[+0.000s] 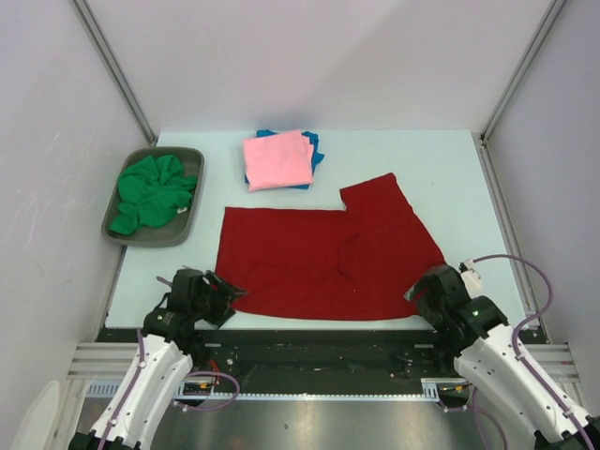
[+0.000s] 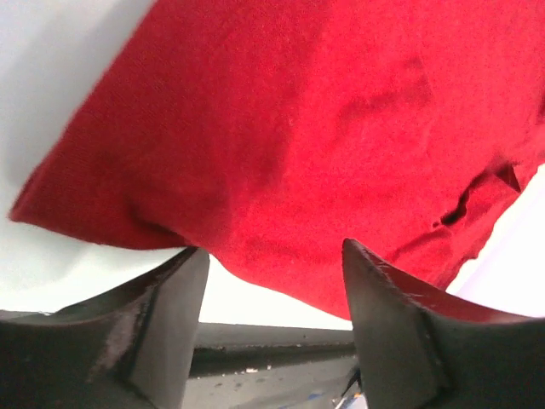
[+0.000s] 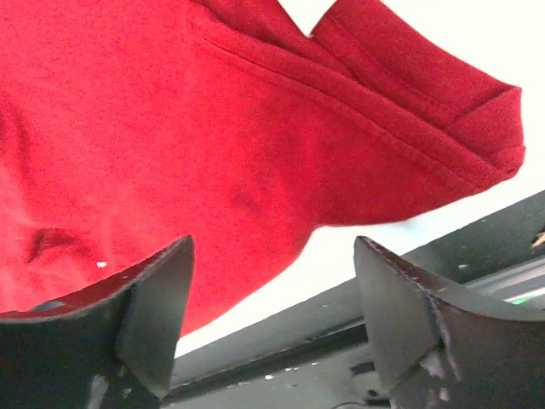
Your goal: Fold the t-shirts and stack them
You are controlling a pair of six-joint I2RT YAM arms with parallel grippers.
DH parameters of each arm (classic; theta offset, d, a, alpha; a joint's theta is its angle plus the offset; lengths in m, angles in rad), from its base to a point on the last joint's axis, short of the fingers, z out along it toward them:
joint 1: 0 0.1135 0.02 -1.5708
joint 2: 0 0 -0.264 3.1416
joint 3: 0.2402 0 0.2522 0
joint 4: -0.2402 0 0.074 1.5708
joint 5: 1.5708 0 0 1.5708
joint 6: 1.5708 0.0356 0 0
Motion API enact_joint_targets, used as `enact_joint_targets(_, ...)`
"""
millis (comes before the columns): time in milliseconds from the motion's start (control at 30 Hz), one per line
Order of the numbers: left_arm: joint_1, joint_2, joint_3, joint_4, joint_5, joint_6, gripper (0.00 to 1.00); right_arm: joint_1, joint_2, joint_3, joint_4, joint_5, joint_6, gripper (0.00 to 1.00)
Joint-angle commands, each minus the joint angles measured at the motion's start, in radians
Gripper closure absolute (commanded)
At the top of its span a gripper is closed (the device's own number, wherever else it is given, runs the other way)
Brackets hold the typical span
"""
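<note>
You are looking at a pale blue worktop (image 1: 422,159) boxed in by plain white panels: a back wall (image 1: 319,56), a left wall (image 1: 47,141) and a right wall (image 1: 562,169). Grey metal posts (image 1: 112,66) run up the two back corners where the panels meet. At your near edge the worktop ends in a black strip (image 1: 319,349), with a ridged metal rail (image 1: 309,389) just below. The light is soft and even, and the shadows are faint.

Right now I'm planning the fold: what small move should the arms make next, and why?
Probably ease both forward and pinch the red shirt's near corners. The left gripper and right gripper stand open right at that edge, holding nothing, and the shirt lies spread out, not yet folded small.
</note>
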Motion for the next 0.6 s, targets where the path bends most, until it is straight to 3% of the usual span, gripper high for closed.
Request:
enact_joint_targets(0,0.003,-0.02,0.004,-0.145,0.053,0.019,0.22,0.04,-0.054,0.109,-0.059,0.081,0.035,0.08)
enact_joint_targets(33,0.003,-0.037,0.02,-0.156,0.061,0.02,0.2,0.052,-0.053,0.133,-0.056,0.081,0.037,0.02)
enact_joint_targets(100,0.002,-0.075,0.06,-0.179,0.068,0.013,0.14,0.071,-0.039,0.173,-0.036,0.115,0.021,0.0)
enact_joint_targets(133,0.0,-0.08,0.107,-0.169,0.07,0.016,0.04,0.085,-0.01,0.219,-0.018,0.127,-0.02,0.0)
enact_joint_targets(167,0.0,-0.075,0.135,-0.153,0.068,0.02,0.0,0.086,0.011,0.242,0.008,0.149,-0.05,0.0)
enact_joint_targets(233,0.0,-0.005,0.218,-0.095,0.052,0.051,0.0,0.086,0.115,0.317,0.123,0.15,-0.18,0.0)
enact_joint_targets(400,0.0,0.269,0.386,0.099,0.025,0.189,0.0,0.073,0.42,0.47,0.399,0.058,-0.435,0.0)
enact_joint_targets(567,0.022,0.672,0.561,0.178,-0.061,0.304,0.0,0.03,0.729,0.596,0.565,-0.07,-0.626,0.0)
